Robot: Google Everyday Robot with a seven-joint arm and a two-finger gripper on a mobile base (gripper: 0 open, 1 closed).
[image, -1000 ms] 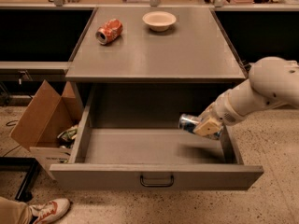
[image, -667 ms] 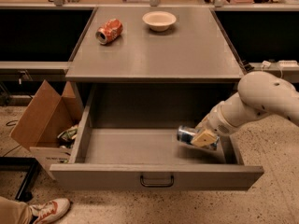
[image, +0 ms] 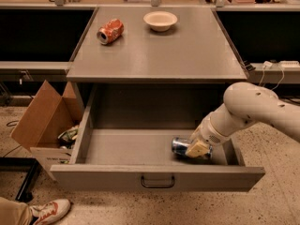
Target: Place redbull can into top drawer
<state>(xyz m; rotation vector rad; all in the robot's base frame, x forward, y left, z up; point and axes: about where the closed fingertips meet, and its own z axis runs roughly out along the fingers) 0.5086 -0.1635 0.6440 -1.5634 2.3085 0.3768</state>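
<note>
- At the far left we are seeing a cardboard box standing open on the floor beside the cabinet, and a sneaker poking in at the near left corner.
- On the cabinet top an orange-red soda can is lying on its side, with a pale bowl sitting to its right.
- Below, the top drawer is standing pulled wide open toward us.
- Right of centre inside it, the redbull can is lying on its side, low and close behind the front panel. Its long axis is running left to right, and its silver end is pointing left. We are unable to tell whether it is touching the drawer floor.
- The gripper is reaching in from the right on the white arm, opening around the can's right-hand part, so the can is sticking out to its left.
- We are judging that retreat is next. The hand would be drawing back rightward and upward, and the can might be rolling.
</note>
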